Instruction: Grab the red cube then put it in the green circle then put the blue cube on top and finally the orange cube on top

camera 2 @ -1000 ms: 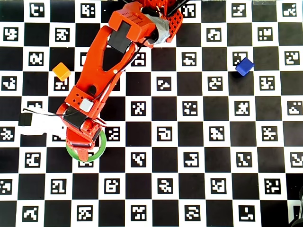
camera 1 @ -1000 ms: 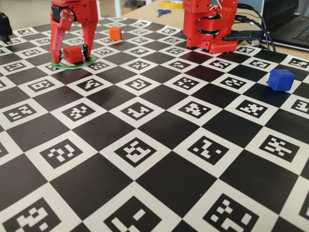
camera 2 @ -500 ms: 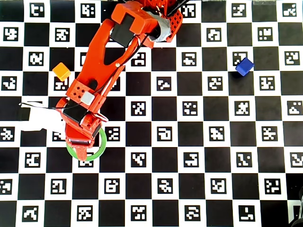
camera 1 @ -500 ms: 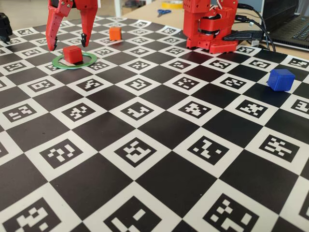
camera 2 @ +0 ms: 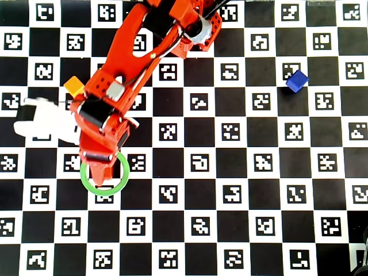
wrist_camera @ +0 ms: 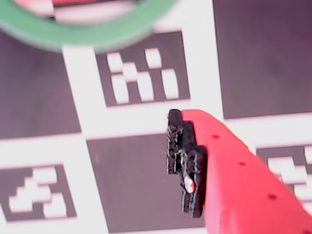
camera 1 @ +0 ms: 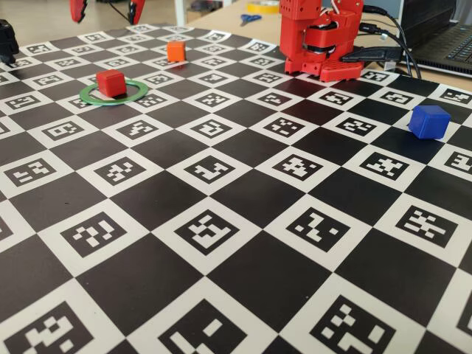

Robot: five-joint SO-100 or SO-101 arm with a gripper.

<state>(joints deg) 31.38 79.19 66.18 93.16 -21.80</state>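
- Since a second ago, I see the gripper (camera 1: 104, 9) has lifted off the red cube (camera 1: 111, 82); in the fixed view only its two red fingertips (camera 1: 77, 9) show at the top edge, well above the board.
- The red cube sits alone inside the green circle (camera 1: 137, 91), touching nothing else, just where it sat in the earlier fixed views.
- The two tips stand well apart in the fixed view, so I read the gripper as spread wide and holding nothing.
- In the overhead view the arm (camera 2: 123, 63) reaches down-left from the top of the frame, and the gripper (camera 2: 103, 175) covers the upper part of the green circle (camera 2: 122, 183); the red cube is hidden under it there.
- In the wrist view I see one red finger (wrist_camera: 234, 175) with its black pad (wrist_camera: 185, 161) over a dark square, and a blurred arc of the green circle (wrist_camera: 87, 36) along the top edge.
- The orange cube (camera 1: 175, 51) rests on the checkered board (camera 1: 236, 221) behind and to the right of the circle in the fixed view; in the overhead view the orange cube (camera 2: 73, 86) peeks out just left of the arm.
- The blue cube (camera 1: 428, 121) lies far off on the right side of the board in the fixed view, well apart from the circle; the overhead view shows the blue cube (camera 2: 296, 80) at the upper right.
- The arm's red base (camera 1: 318, 40) stands at the far edge of the board.
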